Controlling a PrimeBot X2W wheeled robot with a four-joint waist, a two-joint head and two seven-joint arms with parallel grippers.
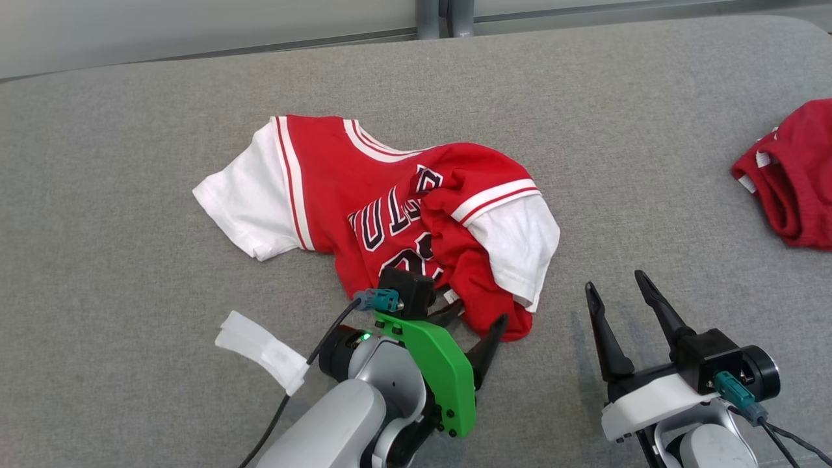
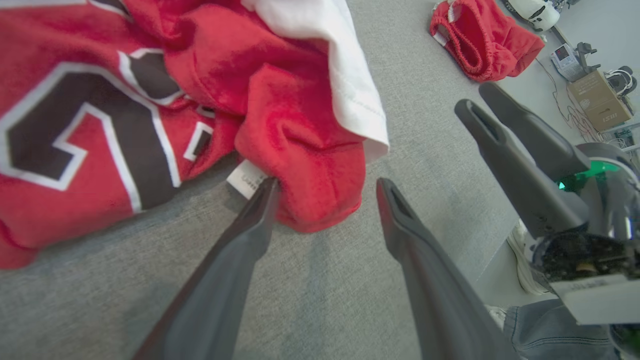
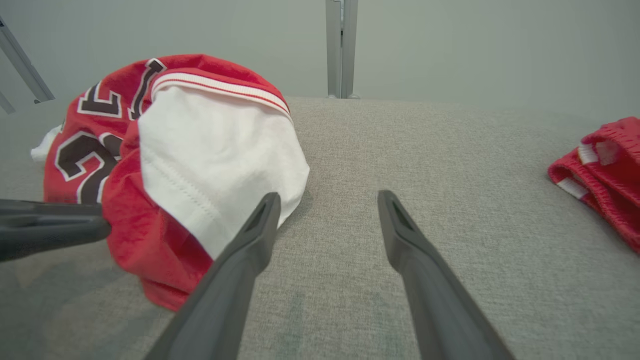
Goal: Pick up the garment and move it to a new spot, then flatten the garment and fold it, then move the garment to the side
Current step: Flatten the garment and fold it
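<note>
The garment [image 1: 390, 214], a red jersey with white sleeves and dark lettering, lies crumpled on the grey padded surface [image 1: 130, 162]. Its right side is folded over on itself. My left gripper [image 1: 478, 316] is open at the jersey's near hem. In the left wrist view the gripper [image 2: 326, 185] has the bunched red hem [image 2: 310, 165] just reaching between its tips, with one tip beside a white label [image 2: 246, 177]. My right gripper [image 1: 614, 281] is open and holds nothing, right of the jersey. In its wrist view the gripper [image 3: 328, 196] points past the white sleeve [image 3: 210, 160].
A second red garment [image 1: 793, 175] lies bunched at the surface's right edge. A strip of white tape [image 1: 260, 348] wraps my left arm's cable. Beyond the edge, the left wrist view has a person's denim leg [image 2: 550, 325] and a cardboard box [image 2: 597, 100].
</note>
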